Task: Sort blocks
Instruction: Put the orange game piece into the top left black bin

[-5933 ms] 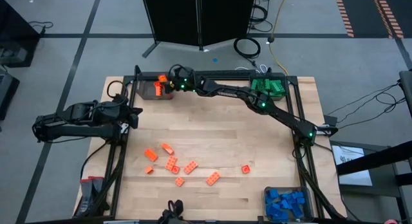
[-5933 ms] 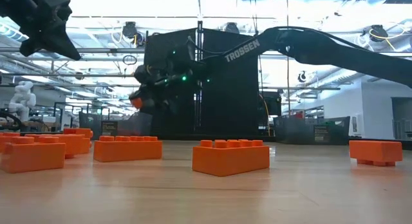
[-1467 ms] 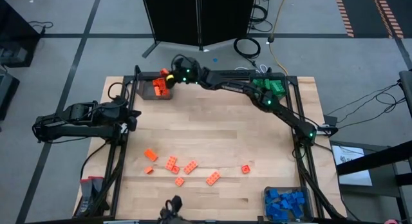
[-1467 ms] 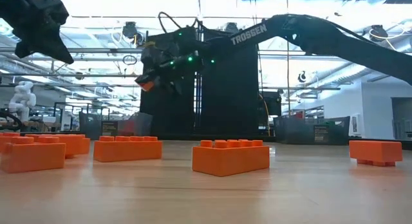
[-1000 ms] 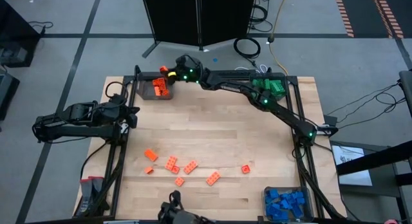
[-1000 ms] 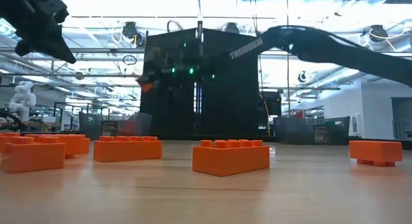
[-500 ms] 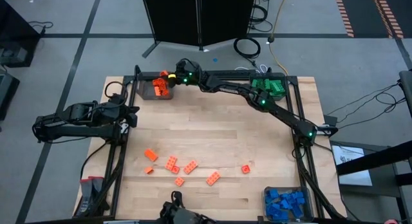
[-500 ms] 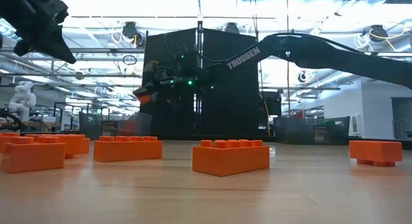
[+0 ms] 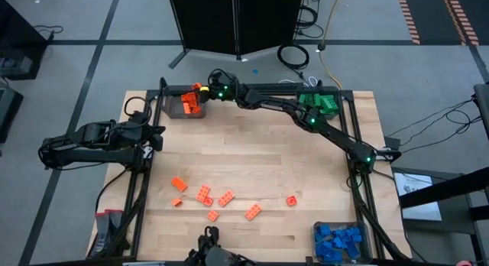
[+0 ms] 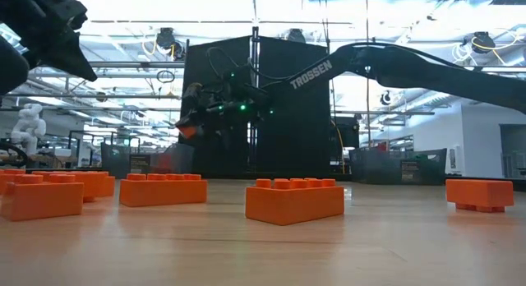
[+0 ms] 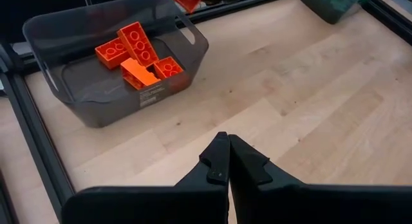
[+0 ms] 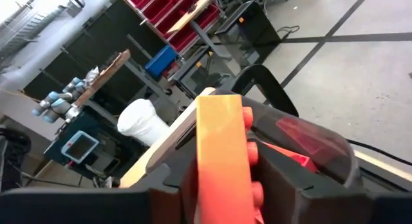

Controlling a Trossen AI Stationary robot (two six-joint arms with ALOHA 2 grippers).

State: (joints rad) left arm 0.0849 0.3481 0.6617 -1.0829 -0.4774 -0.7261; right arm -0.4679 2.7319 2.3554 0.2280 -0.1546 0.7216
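Right end effector (image 9: pixel 197 90) over the grey bin (image 9: pixel 170 107) at the tabletop's far left corner, clamped on an orange block (image 12: pixel 222 153).
Its fingers are closed against the block's sides, above several orange blocks (image 11: pixel 138 53) already lying in that bin. Eight more orange blocks (image 9: pixel 215 199) lie scattered on the tabletop (image 9: pixel 260 151) near its front edge; green blocks (image 9: pixel 319 104) fill a bin at the far right corner and blue blocks (image 9: pixel 340 241) a bin at the near right. Left end effector (image 11: pixel 226 161) waits at the left edge, fingers pressed together and empty.
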